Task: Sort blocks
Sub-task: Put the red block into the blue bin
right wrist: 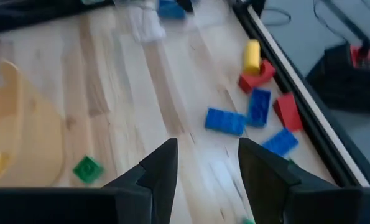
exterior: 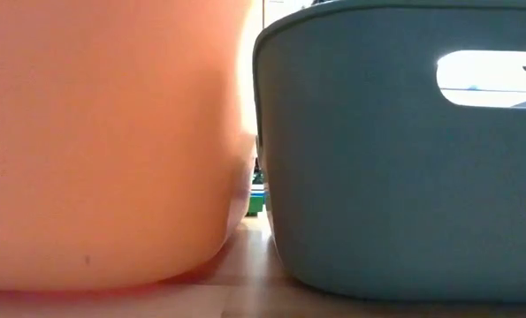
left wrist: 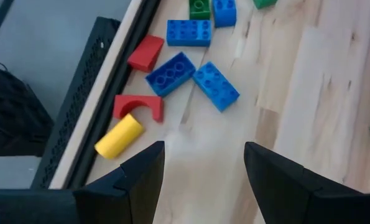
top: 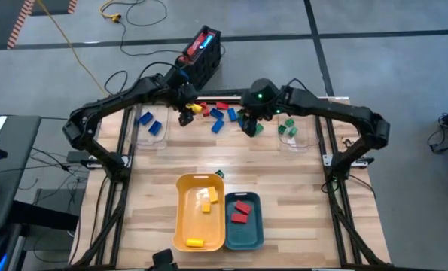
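Left container (top: 150,128): we see blue blocks inside; sorted, we judge.
Left gripper (top: 184,115): hovers above the far-edge pile, fingers spread, nothing between them in its wrist view.
Loose blocks (top: 216,114): we count red, yellow, blue and green pieces scattered along the table's far edge, between the two grippers.
Yellow cylinder (left wrist: 118,137): lies on its side touching the red arch (left wrist: 138,106); we expect it to roll, so pinch across its flat ends.
Blue bricks (left wrist: 216,85): rigid, light, smooth plastic; we would grip the long flat sides, not the studs.
Right gripper (top: 251,125): high over the pile, fingers parted; we see nothing held.
Right container (top: 290,132): green blocks inside.
Yellow tray (top: 186,226): near edge, yellow blocks inside.
Teal tray (top: 255,229): just beside it, red blocks inside.
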`<state>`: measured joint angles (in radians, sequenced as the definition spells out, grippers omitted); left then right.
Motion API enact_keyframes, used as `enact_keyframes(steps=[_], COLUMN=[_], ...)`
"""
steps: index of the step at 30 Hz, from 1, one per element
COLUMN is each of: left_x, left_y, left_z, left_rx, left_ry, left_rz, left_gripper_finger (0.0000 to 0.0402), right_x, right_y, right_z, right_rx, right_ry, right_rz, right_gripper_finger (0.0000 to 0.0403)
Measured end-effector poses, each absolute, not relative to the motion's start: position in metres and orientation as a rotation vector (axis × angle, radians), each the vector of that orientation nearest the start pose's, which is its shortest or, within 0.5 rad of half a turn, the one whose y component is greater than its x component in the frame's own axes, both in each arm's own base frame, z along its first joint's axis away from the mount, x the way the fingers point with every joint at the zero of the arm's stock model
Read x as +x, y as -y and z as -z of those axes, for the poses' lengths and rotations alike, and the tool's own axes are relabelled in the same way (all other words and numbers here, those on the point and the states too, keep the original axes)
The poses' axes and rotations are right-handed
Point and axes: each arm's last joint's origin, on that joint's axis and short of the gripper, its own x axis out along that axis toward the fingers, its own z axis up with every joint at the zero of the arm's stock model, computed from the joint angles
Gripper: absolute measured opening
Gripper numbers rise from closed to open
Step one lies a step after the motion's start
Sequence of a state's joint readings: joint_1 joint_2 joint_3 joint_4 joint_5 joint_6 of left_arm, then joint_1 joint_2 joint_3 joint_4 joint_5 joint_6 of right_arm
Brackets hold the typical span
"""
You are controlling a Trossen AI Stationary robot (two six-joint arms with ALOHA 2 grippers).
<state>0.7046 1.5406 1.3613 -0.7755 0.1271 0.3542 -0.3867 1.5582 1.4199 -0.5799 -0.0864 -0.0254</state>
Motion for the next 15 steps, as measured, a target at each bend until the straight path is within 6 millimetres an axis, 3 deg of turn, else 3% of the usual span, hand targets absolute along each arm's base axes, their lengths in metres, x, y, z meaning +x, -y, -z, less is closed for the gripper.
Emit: enact_keyframes(steps=[6,15], left_x=[0.253,0.264], left_y=[-0.230,-0.281], left_z=[-0.295,-0.306], left_rx=[-0.200,-0.264], left_ry=[-1.071,-1.096], left_rz=[-0.405,-0.343], left_gripper_finger=[0.0215,0.0215], right_x=[0.325,0.324], right_y=[0.120,0.121], right_z=[-0.328,-0.326], right_rx=[0.126,0.141], right_ry=[-0.669,-0.691], right_rz=[0.254,0.261], right_gripper_finger=[0.0182,0.0182])
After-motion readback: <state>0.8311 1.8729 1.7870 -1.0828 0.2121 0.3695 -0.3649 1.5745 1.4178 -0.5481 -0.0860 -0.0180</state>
